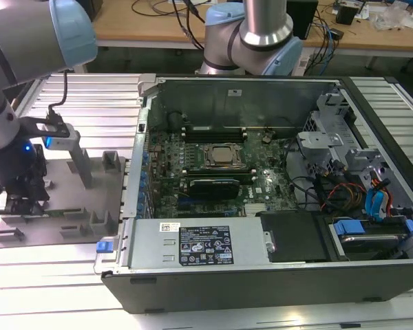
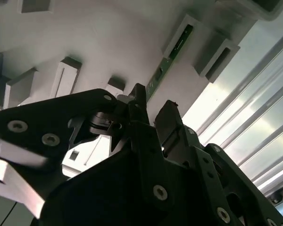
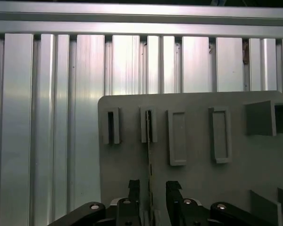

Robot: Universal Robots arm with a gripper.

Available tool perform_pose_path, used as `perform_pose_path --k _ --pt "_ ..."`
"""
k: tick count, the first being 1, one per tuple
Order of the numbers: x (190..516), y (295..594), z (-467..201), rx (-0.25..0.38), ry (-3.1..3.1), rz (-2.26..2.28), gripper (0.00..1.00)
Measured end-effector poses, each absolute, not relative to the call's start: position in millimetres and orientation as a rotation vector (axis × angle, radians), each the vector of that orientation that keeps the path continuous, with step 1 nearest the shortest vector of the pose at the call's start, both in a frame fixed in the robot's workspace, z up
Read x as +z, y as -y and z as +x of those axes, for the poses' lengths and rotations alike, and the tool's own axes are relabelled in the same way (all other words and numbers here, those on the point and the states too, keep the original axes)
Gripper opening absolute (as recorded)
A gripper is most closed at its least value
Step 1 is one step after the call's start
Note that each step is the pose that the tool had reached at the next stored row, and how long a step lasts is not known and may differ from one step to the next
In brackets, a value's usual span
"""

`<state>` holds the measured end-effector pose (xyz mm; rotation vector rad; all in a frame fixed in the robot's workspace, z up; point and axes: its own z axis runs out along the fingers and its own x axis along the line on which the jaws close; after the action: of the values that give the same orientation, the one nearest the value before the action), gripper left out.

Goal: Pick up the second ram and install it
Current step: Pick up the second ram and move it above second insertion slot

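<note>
The second ram [image 3: 149, 155] is a thin green stick standing on edge in slotted holders of a grey fixture plate [image 3: 198, 188]. In the second wrist view the ram [image 2: 171, 52] runs from a holder down toward the fingers. My gripper [image 3: 152, 184] hangs low over the plate with its two black fingers either side of the stick, open, with a small gap on each side. The same straddle shows in the second wrist view, with the gripper [image 2: 153, 101] at the stick's near end. In the exterior view the gripper [image 1: 17, 203] is at the far left, over the fixture plate [image 1: 69, 234].
An open computer case [image 1: 261, 275] lies at the exterior view's right of the fixture, holding the motherboard with the square processor [image 1: 221, 155], long memory slots [image 1: 213, 130], a power supply and cables [image 1: 358, 192]. Grey posts [image 1: 79, 155] rise from the fixture. Ribbed aluminium table [image 3: 37, 117] surrounds it.
</note>
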<state>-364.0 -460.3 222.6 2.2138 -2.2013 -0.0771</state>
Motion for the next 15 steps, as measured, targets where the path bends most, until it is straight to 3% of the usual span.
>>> perform_pose_path --k 11,12,14,15 --pt "199 460 -363 -0.079 2.192 2.224 0.34" --pt "199 460 -363 -0.080 2.193 2.224 0.33" --pt "199 460 -363 -0.080 2.193 2.225 0.19" --pt "199 460 -363 -0.081 2.193 2.225 0.19"
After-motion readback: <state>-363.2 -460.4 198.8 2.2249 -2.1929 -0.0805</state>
